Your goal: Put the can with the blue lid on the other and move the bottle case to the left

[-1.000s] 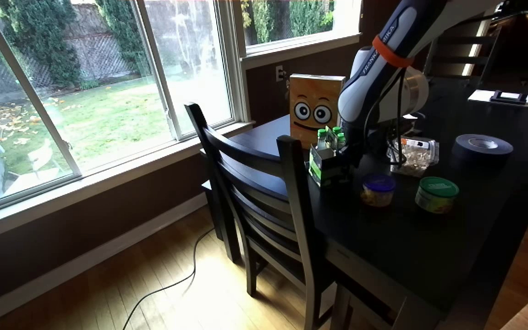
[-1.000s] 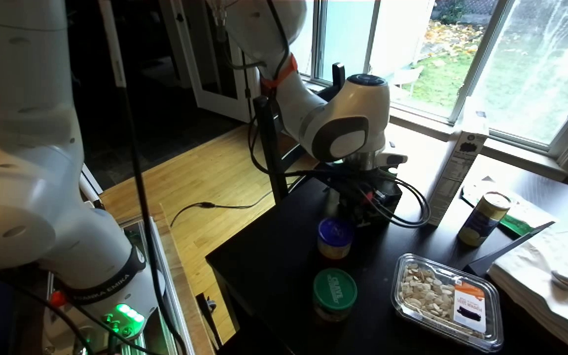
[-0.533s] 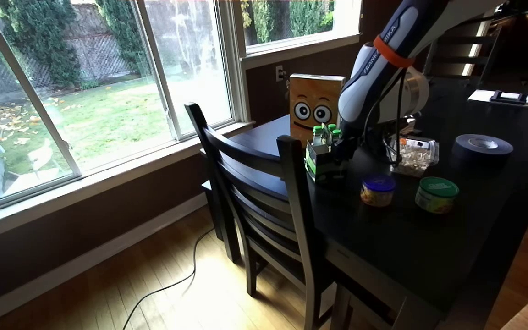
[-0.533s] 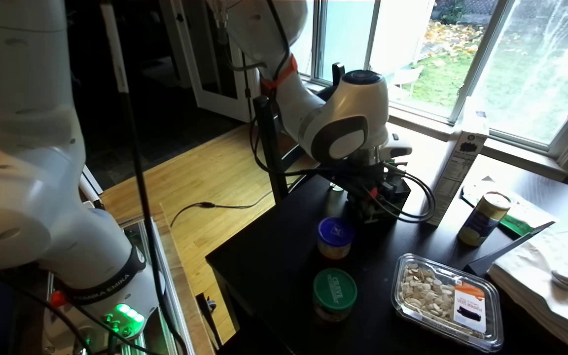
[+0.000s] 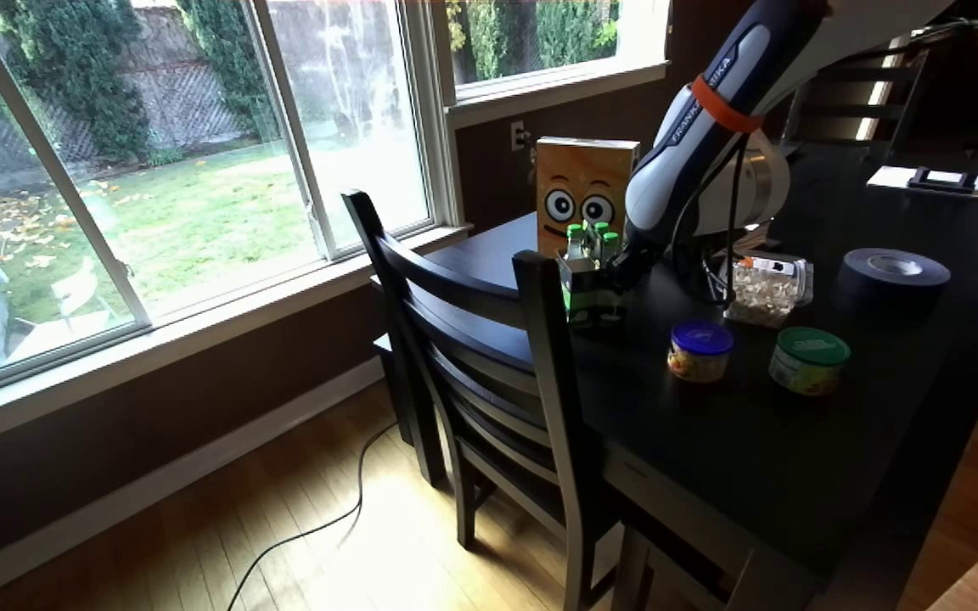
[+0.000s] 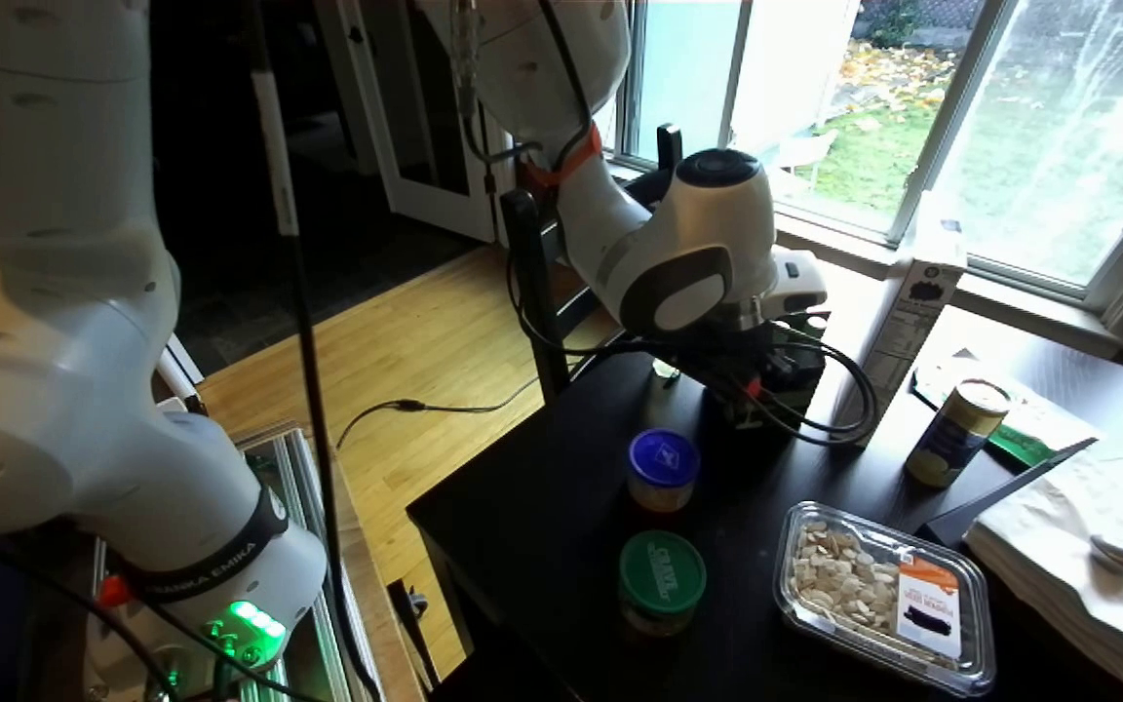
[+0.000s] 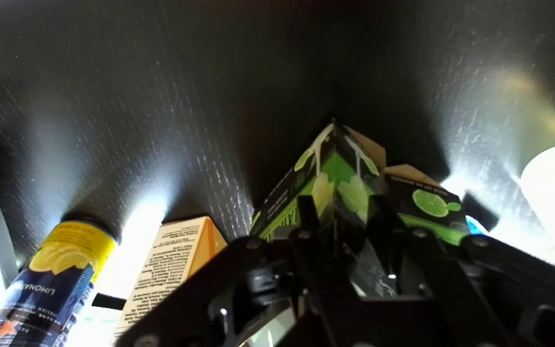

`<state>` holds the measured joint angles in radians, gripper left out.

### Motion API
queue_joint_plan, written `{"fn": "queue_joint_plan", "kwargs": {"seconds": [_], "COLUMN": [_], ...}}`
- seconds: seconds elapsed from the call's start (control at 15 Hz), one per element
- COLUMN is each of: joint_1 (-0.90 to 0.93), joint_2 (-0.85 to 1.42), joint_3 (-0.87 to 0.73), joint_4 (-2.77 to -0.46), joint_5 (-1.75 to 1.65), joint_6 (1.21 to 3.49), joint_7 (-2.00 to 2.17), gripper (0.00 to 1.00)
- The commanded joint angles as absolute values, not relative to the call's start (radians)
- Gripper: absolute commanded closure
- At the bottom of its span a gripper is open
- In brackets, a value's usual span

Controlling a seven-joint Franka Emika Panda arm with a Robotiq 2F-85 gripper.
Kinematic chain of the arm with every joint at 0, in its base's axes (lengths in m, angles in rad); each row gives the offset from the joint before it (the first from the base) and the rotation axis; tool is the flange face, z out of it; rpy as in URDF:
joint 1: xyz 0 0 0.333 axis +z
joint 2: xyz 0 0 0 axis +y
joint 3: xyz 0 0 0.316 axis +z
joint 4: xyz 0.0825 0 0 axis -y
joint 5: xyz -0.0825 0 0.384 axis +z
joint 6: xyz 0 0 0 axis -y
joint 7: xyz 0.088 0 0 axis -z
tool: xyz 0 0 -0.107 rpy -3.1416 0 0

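Two black fingers (image 7: 308, 214) of my pincer (image 7: 344, 212) rise from the lower edge of the wrist view, partway apart, with a modest gap between their tips. In that gap sits one corner of the bottle case (image 7: 337, 176), black and green cardboard printed with limes; one finger overlaps each of the two faces that meet there. I can't make out whether the fingers squeeze the cardboard or only lie against it.

In an exterior view, my arm (image 5: 684, 161) slants down from the upper right to the case, which is upright at the black table (image 5: 727, 475), in front of a tall orange box (image 5: 587, 174) with a cartoon face. Green-capped bottles (image 5: 599, 230) poke from the case's top; its base is too dark to show whether it touches the tabletop. My pincer is in shadow there, its tips hard to see.

In both exterior views, the can with the blue lid (image 5: 700, 355) stands upright on the table near the case, and the green-lidded can (image 5: 810, 363) stands beside it, with a gap between the two. A clear tub of seeds (image 6: 878, 595) is near them. In the wrist view, a drinks can (image 7: 53, 284) shows left of the case, apart from my fingers.
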<state>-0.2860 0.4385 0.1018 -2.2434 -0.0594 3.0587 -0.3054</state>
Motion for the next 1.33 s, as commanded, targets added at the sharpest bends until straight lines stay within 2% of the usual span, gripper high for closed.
{"fn": "queue_joint_plan", "kwargs": {"seconds": [0.0, 0.07, 0.13, 0.2, 0.53, 0.6, 1.0, 1.27], "joint_1": [-0.355, -0.357, -0.357, -0.370, -0.430, -0.426, -0.278, -0.223], "joint_2": [0.488, 0.487, 0.483, 0.477, 0.409, 0.397, 0.348, 0.370], "joint_3": [0.167, 0.165, 0.165, 0.179, 0.266, 0.267, 0.067, 0.004], "joint_4": [-2.200, -2.196, -2.194, -2.199, -2.236, -2.236, -2.216, -2.185], "joint_5": [-0.050, -0.056, -0.053, -0.046, 0.050, 0.074, 0.032, 0.018], "joint_6": [3.110, 3.088, 3.056, 3.040, 2.851, 2.800, 2.556, 2.456], "joint_7": [-0.352, -0.347, -0.339, -0.341, -0.367, -0.369, -0.259, -0.262], "gripper": [0.61, 0.46, 0.36, 0.36, 0.03, 0.00, 0.00, 0.00]}}
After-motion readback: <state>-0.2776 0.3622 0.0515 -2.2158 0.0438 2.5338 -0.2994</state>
